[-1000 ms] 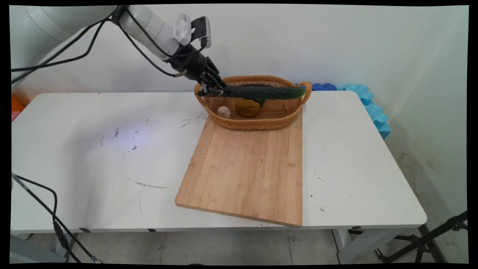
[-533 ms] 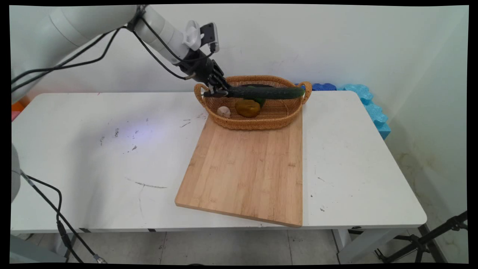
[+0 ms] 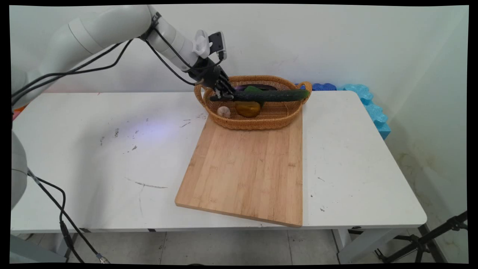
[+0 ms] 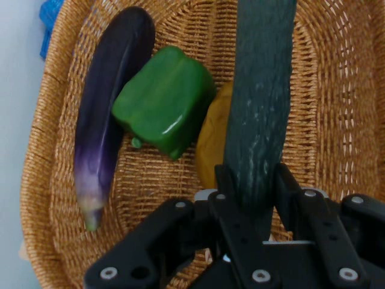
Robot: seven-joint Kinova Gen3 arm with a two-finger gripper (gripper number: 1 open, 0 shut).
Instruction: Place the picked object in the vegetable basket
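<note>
Main view: The gripper [image 3: 219, 97] is found at the left end of the woven basket [image 3: 254, 124], just inside the left handle. Its fingers are clamped on one end of a long dark cucumber [image 3: 269, 95]. The cucumber is held nearly level, lengthwise over the basket, with its free end reaching the right handle. Whether that end rests on the rim cannot be told. Below the cucumber, a garlic bulb [image 3: 224, 111] and a yellow-brown vegetable [image 3: 247, 108] are noted on the basket floor. A green pepper [image 3: 253, 89] shows behind it. The basket stands at the far end of a wooden cutting board [image 3: 246, 168], which lies on the white table [image 3: 93, 149].

Hand view: The gripper [image 4: 252, 188] is confirmed closed around the cucumber [image 4: 261, 90], which runs away from the fingers over the basket [image 4: 337, 120]. To its left, the green pepper [image 4: 162, 102] is seen lying against the yellow-brown vegetable [image 4: 212, 144]. A purple eggplant [image 4: 111, 102] lies along the basket wall, just beside the pepper.
</note>
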